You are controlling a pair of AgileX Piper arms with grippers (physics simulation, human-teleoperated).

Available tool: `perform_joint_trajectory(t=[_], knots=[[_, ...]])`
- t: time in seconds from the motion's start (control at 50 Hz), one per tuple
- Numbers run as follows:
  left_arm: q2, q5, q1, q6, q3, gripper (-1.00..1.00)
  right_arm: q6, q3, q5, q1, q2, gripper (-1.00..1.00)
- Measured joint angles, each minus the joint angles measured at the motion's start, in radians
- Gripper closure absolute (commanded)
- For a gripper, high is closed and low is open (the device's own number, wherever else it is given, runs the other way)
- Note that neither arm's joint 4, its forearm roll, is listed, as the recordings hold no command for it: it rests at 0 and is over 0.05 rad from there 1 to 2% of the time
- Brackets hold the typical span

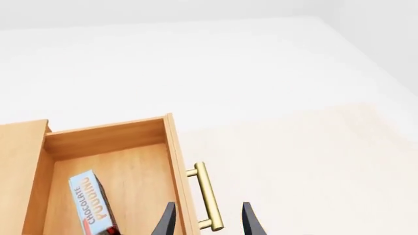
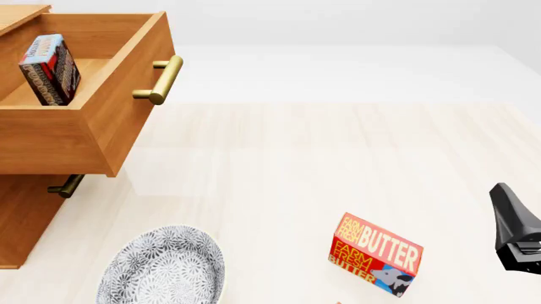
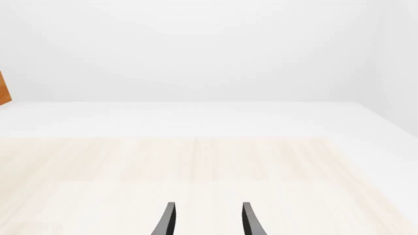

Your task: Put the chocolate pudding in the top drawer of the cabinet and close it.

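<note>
Inside top drawer (image 2: 85, 120) — chocolate pudding (image 2: 50, 69), blue-topped, on edge; both fingers apart.

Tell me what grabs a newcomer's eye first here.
The open top drawer juts from the cabinet at far left, with the chocolate pudding standing on edge inside. Near the front, a red Farm Fresh Butter box stands beside a patterned plate.

Matt brown wood cabinet (image 2: 25, 215) and top drawer (image 2: 110, 114), shiny brass handle (image 2: 161, 79), printed card chocolate pudding (image 2: 49, 68), pale wood-grain table (image 2: 338, 158).
</note>
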Motion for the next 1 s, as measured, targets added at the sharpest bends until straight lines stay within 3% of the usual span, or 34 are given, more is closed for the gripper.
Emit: perform_joint_trajectory(t=[0.6, 1.0], knots=[[0.129, -0.074, -0.203, -0.105, -0.027, -1.0, 0.0, 0.0, 0.0, 0.0, 0.0, -1.0], [0.241, -0.096, -0.289, -0.179, -0.046, -1.0, 0.0, 0.0, 0.0, 0.0, 0.0, -1.0]])
